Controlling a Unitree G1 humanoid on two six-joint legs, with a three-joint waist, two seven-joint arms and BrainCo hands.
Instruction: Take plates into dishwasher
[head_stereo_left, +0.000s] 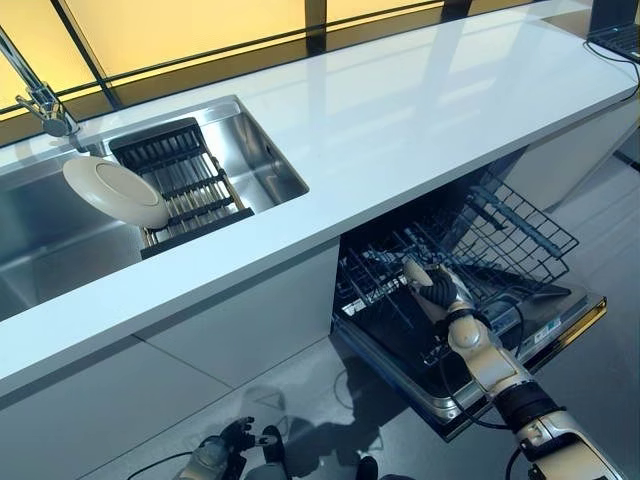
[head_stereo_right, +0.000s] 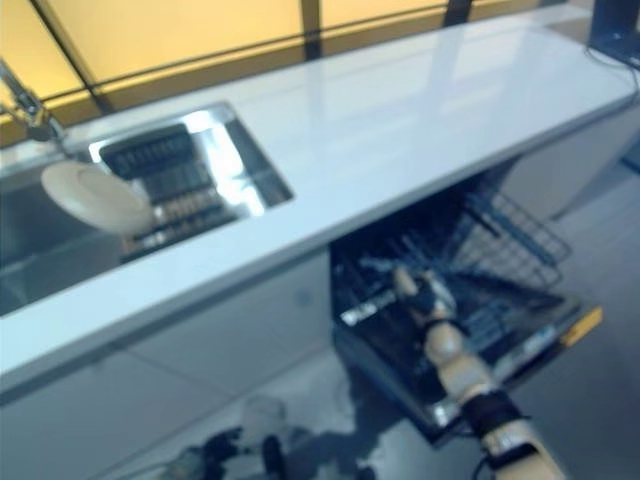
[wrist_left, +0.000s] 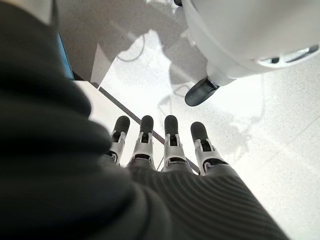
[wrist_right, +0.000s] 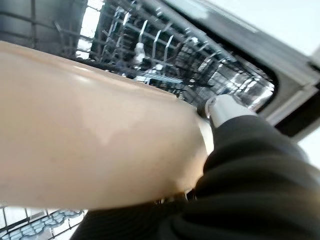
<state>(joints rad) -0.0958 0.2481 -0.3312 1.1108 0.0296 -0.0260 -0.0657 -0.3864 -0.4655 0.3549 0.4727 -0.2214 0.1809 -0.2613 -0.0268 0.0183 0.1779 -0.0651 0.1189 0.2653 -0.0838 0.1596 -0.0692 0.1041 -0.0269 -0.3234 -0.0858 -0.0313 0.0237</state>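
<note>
Right hand (head_stereo_left: 437, 291) fingers are clamping a cream plate (wrist_right: 90, 135) over the dishwasher rack (head_stereo_left: 400, 275), left hand (wrist_left: 165, 150) is hanging open; rim is risking snagging tines and slipping.

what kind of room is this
Most likely a kitchen: a long white countertop holds a stainless steel sink with a round cream plate leaning on its dark drying rack, and below it an open dishwasher's pulled-out wire rack, where the right hand holds another cream plate.
</note>
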